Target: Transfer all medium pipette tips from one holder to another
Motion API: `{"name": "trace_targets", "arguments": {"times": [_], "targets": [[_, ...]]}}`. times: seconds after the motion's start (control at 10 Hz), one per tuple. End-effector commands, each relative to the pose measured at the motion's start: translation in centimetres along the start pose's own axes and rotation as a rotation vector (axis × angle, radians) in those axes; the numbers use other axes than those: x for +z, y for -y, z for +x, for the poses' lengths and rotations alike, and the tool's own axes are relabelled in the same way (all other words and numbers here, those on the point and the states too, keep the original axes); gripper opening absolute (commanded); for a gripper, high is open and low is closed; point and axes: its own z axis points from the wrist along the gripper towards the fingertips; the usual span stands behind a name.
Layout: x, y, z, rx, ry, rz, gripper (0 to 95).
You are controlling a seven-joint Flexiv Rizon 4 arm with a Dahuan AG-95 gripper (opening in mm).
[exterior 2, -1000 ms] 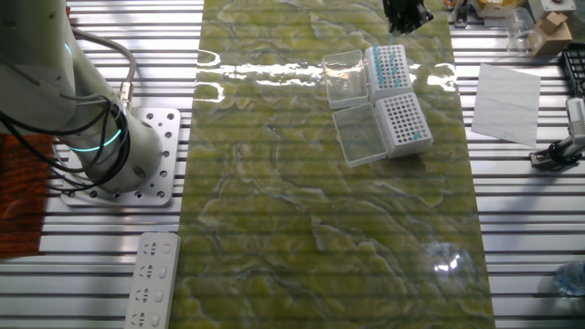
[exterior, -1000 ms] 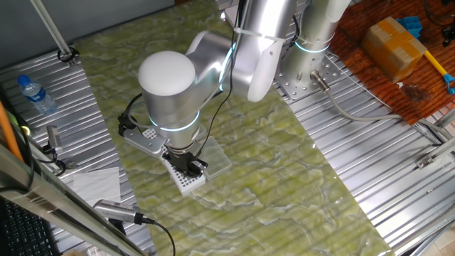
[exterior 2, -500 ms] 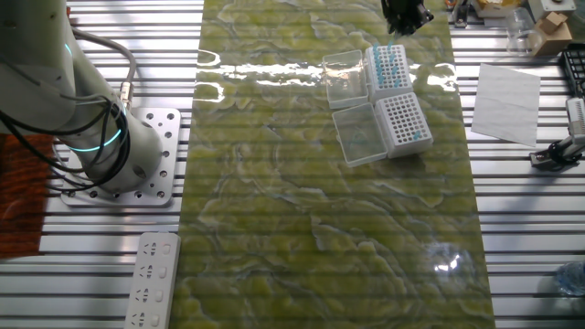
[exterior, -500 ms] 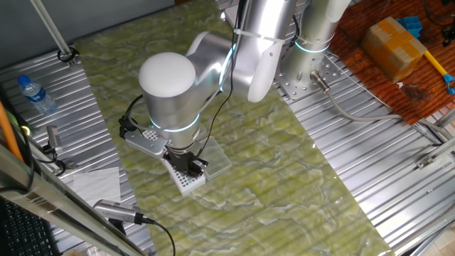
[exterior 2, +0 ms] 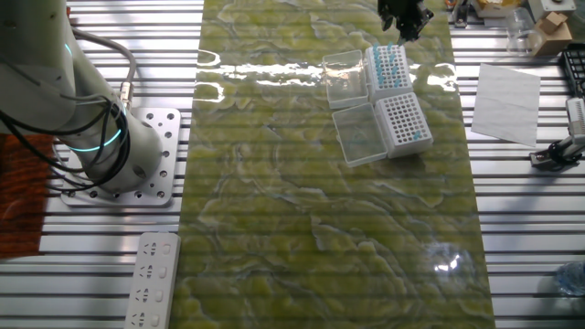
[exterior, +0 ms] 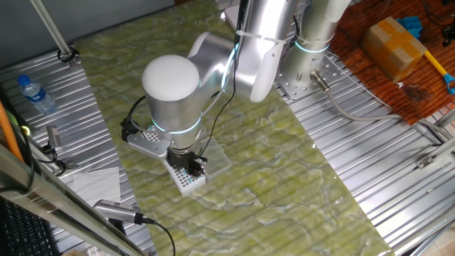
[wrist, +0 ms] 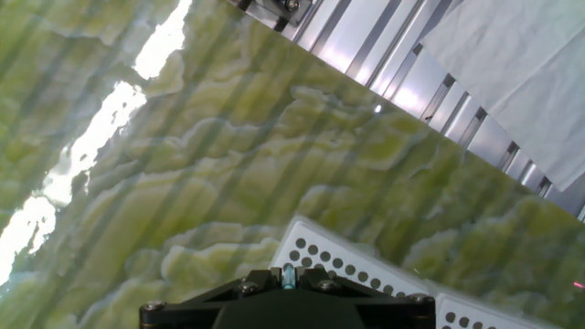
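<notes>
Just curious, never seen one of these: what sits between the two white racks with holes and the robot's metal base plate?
In the other fixed view, the racks have clear plastic lids hinged open on that side. Beyond those, only bare green mat runs to the base plate.

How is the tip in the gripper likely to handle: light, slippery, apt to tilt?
The tip looks tiny and slender against the gripper, so it is probably very light. Only a sliver of blue shows in the pinch, so the hold seems narrow and it may tilt or slip. Brushing the holder below could dislodge it.
</notes>
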Motion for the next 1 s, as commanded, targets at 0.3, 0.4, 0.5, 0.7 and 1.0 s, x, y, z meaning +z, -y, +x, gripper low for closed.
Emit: {"name": "trace_targets", "arguments": {"times": [0.3,0.4,0.5,0.7,1.0], "targets": [[-0.8,6.3,3.1,-0.147,-0.013,-0.001,38.0],[-0.7,8.2,4.3,-0.179,-0.011,-0.002,38.0],[-0.7,8.7,4.7,-0.187,-0.011,-0.002,38.0],[-0.5,10.9,6.3,-0.203,-0.013,-0.002,38.0],[0.2,12.6,7.4,-0.23,-0.016,0.003,38.0]]}}
